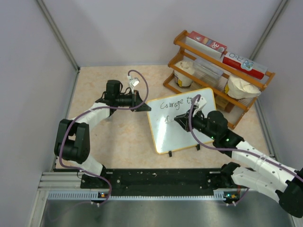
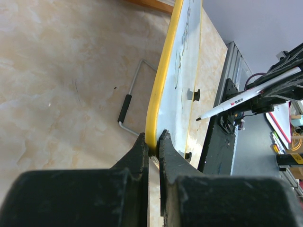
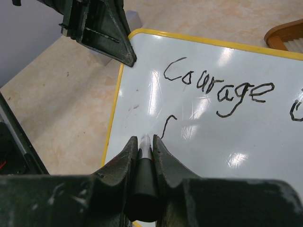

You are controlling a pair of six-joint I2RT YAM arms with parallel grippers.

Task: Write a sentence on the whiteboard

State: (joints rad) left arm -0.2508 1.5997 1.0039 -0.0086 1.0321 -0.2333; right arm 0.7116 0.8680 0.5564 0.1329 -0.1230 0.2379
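The whiteboard [image 1: 182, 130] stands tilted on the table, white with a yellow rim. My left gripper [image 1: 143, 107] is shut on its left edge; the left wrist view shows both jaws pinching the yellow rim [image 2: 158, 94]. My right gripper [image 3: 146, 138] is shut on a white marker [image 3: 146, 142] with a black end, and the tip is on or just above the board [image 3: 213, 151]. The marker [image 2: 246, 97] also shows from the side in the left wrist view. The sentence [image 3: 218, 87] reads "Courage", then the start of another word. A short black stroke [image 3: 168, 125] begins a second line beside the marker tip.
A wooden rack [image 1: 218, 78] with boxes and white cups stands right behind the board at the back right. A wire stand with a black sleeve [image 2: 125, 108] props the board from behind. Grey walls close in on the left, the back and the right.
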